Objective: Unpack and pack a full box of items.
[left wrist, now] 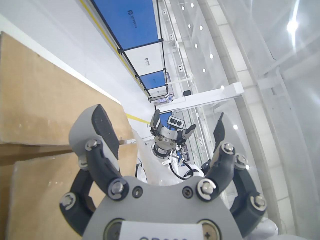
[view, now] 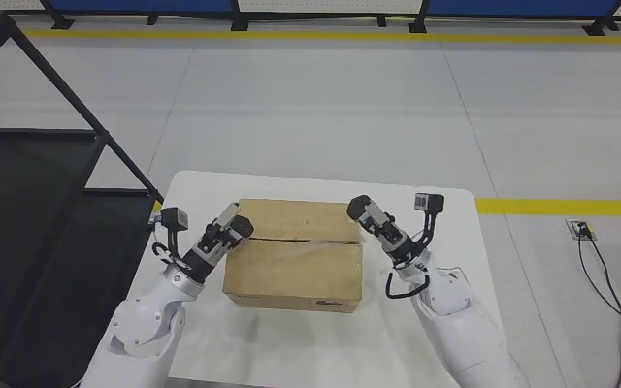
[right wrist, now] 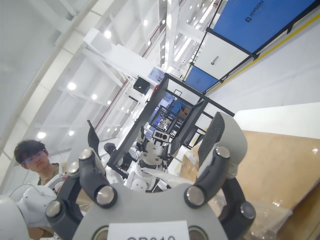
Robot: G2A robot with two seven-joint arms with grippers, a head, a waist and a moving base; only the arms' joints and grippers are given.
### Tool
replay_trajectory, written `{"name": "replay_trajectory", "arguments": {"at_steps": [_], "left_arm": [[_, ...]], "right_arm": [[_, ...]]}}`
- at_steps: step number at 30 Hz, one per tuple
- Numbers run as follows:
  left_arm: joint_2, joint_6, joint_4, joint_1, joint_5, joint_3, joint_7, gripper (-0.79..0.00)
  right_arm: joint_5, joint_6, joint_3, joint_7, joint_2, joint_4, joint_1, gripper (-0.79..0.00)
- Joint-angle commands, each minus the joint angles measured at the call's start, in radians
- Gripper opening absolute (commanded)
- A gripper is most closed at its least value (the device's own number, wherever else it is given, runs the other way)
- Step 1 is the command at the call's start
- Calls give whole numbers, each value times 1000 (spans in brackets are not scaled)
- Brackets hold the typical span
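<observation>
Top view: a cardboard box (view: 296, 262) is seen in the middle of the white desk (view: 427, 209), its flaps folded down, a seam across its top.
Left pincer (view: 236, 225): held wide open and empty at the box's far left corner.
Right pincer (view: 357, 209): spread wide, nothing gripped, at the far right corner.
Plastic film (right wrist: 262, 207): crinkled, seen at the box's edge in the right wrist view.

Top camera looks down; wrist cameras (seemingly tilted upward) face across the box (view: 294, 254).
</observation>
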Motion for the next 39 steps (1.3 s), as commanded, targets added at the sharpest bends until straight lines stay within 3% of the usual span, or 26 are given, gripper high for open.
{"name": "replay_trajectory", "arguments": {"at_steps": [1, 4, 7, 9, 12, 14, 18, 27, 39], "left_arm": [[7, -40, -28, 30, 4, -38, -36, 0], [19, -120, -66, 75, 61, -98, -89, 0], [29, -201, -96, 136, 114, -148, -123, 0], [36, -208, -124, 175, 82, -172, -200, 0], [52, -205, -175, 225, 43, -230, -341, 0], [62, -208, -216, 260, 27, -283, -416, 0], [74, -245, -259, 347, 29, -395, -464, 0], [73, -242, -259, 347, 27, -394, -457, 0], [68, -197, -188, 322, 25, -365, -219, 0]], "right_arm": [[35, -10, 33, 69, 13, -22, -26, 0], [91, 0, 69, 211, 34, -59, -61, 0], [284, 25, 92, 466, 56, -92, -93, 0], [407, 78, 123, 614, 72, -79, -95, 0], [487, 190, 151, 726, 89, -39, -80, 0], [488, 197, 160, 733, 92, -17, -75, 0], [488, 197, 160, 733, 92, -17, -75, 0], [439, 256, 126, 700, 91, -73, -76, 0], [124, 461, -42, 527, 75, -101, 34, 0]]}}
